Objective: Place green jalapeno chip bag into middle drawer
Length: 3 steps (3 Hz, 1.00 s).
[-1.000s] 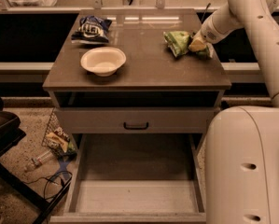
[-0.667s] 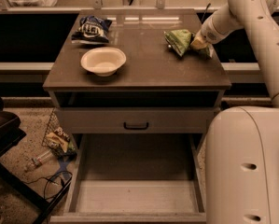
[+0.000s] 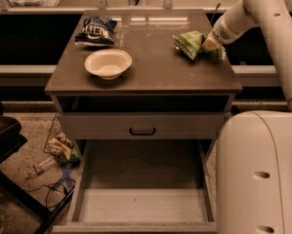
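Observation:
The green jalapeno chip bag (image 3: 188, 43) lies crinkled on the right rear part of the cabinet top (image 3: 150, 72). My gripper (image 3: 210, 45) reaches in from the upper right and sits at the bag's right end, touching it. The bag rests on the top. The middle drawer (image 3: 143, 204) is pulled out wide below, with a pale bare floor and low side walls. Above it is a shut grey drawer front with a black handle (image 3: 142, 130).
A white bowl (image 3: 108, 63) sits on the left of the cabinet top, with a dark blue chip bag (image 3: 94, 30) behind it. My white arm and base (image 3: 258, 174) fill the right side. Litter and cables (image 3: 57, 152) lie on the floor at left.
The gripper has shifted very slightly at the bag's right end. The bag has shifted slightly right on the cabinet top, and the drawer stays open.

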Available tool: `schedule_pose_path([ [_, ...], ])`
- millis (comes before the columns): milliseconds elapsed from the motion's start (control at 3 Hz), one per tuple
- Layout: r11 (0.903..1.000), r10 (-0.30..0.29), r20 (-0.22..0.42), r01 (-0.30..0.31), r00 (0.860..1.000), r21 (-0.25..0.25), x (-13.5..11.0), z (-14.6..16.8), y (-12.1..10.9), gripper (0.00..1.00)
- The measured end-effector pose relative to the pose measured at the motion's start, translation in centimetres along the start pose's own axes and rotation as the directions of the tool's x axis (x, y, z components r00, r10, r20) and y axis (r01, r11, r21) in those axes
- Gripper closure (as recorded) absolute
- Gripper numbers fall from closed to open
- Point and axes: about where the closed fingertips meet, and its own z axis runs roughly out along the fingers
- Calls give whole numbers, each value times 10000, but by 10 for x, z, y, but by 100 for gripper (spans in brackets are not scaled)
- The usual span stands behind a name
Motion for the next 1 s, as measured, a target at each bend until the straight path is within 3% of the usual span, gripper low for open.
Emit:
schedule_pose_path([
  [333,9992,329,-603,-314,9976,266,8,-44,0,100],
  [667,9939,821,-875,-750,9928,810,17,-111,7,100],
  [1000,9863,1353,-725,-1274,9881,1050,42,-220,60,100],
])
